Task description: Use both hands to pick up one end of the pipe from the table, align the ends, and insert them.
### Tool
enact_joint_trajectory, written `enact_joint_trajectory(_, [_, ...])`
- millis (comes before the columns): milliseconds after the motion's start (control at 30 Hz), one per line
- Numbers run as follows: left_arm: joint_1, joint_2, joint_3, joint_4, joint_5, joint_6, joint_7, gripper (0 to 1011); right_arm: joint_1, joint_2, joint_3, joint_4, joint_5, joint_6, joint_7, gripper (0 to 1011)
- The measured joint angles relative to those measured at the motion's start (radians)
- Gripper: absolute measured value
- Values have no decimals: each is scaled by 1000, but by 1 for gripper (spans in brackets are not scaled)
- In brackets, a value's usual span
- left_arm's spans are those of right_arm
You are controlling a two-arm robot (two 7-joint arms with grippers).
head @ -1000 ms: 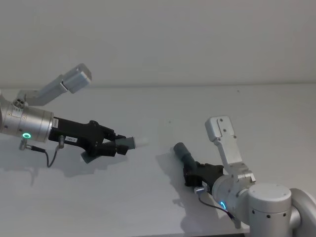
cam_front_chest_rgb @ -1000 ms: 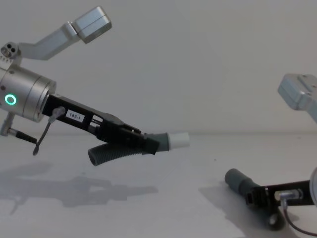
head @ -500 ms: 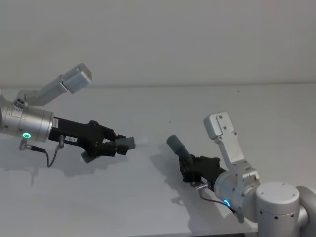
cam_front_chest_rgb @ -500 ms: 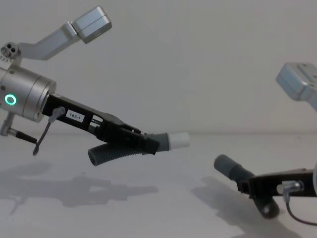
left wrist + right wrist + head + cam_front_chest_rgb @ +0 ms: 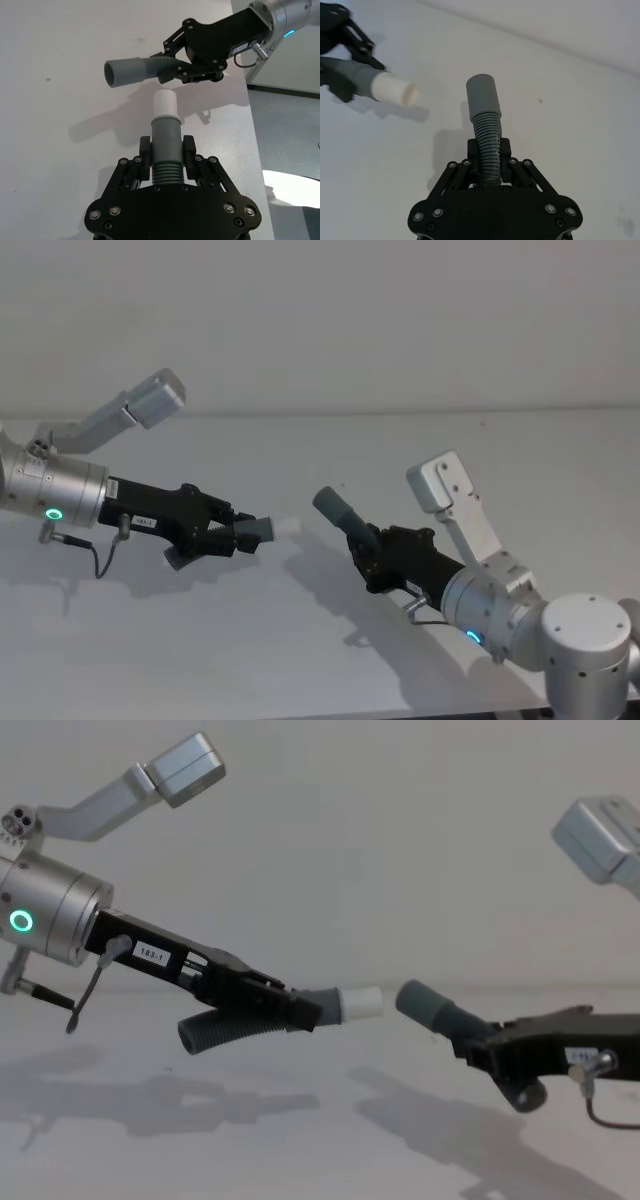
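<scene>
My left gripper [image 5: 232, 533] [image 5: 300, 1010] [image 5: 167, 152] is shut on one dark grey corrugated pipe piece [image 5: 225, 1029], held above the white table [image 5: 300, 640]. Its grey cuff with the white tip [image 5: 362, 1004] [image 5: 164, 105] [image 5: 395, 90] points right. My right gripper [image 5: 368, 552] [image 5: 478, 1048] [image 5: 489, 152] is shut on the other pipe piece [image 5: 487, 145], also lifted. Its wider grey socket cuff [image 5: 332, 508] [image 5: 425, 1005] [image 5: 482, 97] [image 5: 124, 73] points up and left toward the white tip. A small gap separates the two ends, and they are not in line.
A pale grey wall [image 5: 400, 320] rises behind the table. Each arm's wrist camera housing [image 5: 155, 398] [image 5: 440, 483] sticks up above its gripper. Beyond the table's edge, floor [image 5: 285, 135] shows in the left wrist view.
My right gripper has lifted its pipe piece off the table and carried it up and left, bringing the socket cuff close to the white tip. The left gripper has stayed still.
</scene>
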Motion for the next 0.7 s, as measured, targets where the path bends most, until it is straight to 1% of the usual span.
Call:
enact_joint_trajectory(33, [0,0,0,0,0,0,0,354,0,0,0,0,0,0,0,214])
enact_joint_trajectory(167, [0,0,0,0,0,0,0,353,23,34,-14,17,-9,-70,65,214])
enact_joint_trajectory(233, [0,0,0,0,0,0,0,354,32,46,-19,24,-12,-91,84,214])
enact_joint_trajectory(267, [0,0,0,0,0,0,0,354,39,57,-23,30,-14,-117,107,214])
enact_joint_trajectory(367, [0,1,1,0,0,0,-1,354,53,74,-31,40,-17,-151,137,214])
enact_joint_trajectory(433, [-1,2,2,0,-2,-1,-6,354,67,89,-39,51,-20,-189,171,214])
enact_joint_trajectory(567, [-7,5,5,2,-7,-8,-26,354,91,115,-51,73,-24,-246,219,214])
enact_joint_trajectory(600, [-10,6,7,3,-10,-12,-39,354,101,124,-55,81,-26,-275,244,214])
enact_joint_trajectory(633, [-12,7,8,4,-11,-14,-46,353,109,131,-58,87,-27,-286,253,214])
enact_joint_trajectory(667, [-15,9,9,5,-12,-15,-52,354,119,140,-63,97,-29,-315,277,214])
enact_joint_trajectory(700, [-16,10,10,6,-14,-17,-60,354,124,144,-66,102,-30,-327,287,214])
